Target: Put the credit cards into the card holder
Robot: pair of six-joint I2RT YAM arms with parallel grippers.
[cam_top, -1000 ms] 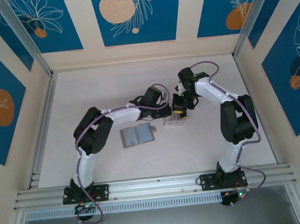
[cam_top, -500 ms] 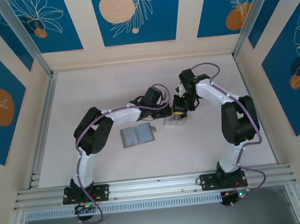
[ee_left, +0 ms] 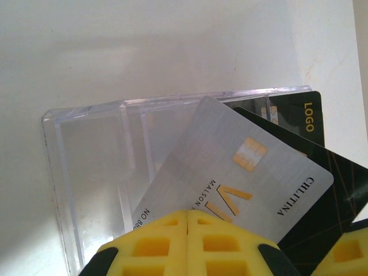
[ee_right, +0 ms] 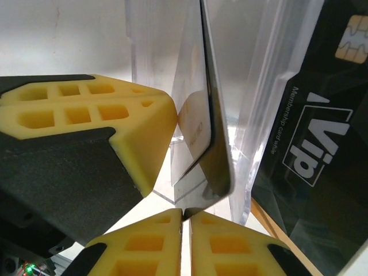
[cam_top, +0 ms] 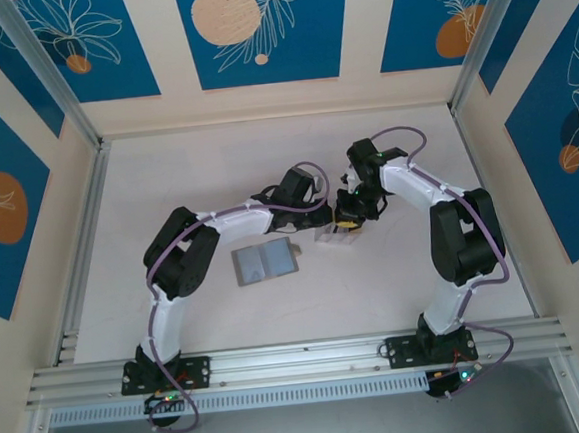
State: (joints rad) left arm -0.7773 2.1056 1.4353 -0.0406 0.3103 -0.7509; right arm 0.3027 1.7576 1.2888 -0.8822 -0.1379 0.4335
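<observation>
Left wrist view: left gripper (ee_left: 188,221) pinches a silver-grey plastic credit card (ee_left: 230,167). How far the right gripper (cam_top: 348,215) is parted, I cannot tell. Back it clear before carrying the card to the flat grey card holder (cam_top: 265,264), which lies toward the tabletop's near edge.

R gripper (cam_top: 347,219) shifted slightly down-right, R elbow (cam_top: 467,238) out a bit

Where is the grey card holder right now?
In the top view the card holder lies flat on the table near the centre, a little left of the clear case and nearer the arms' bases.
</observation>
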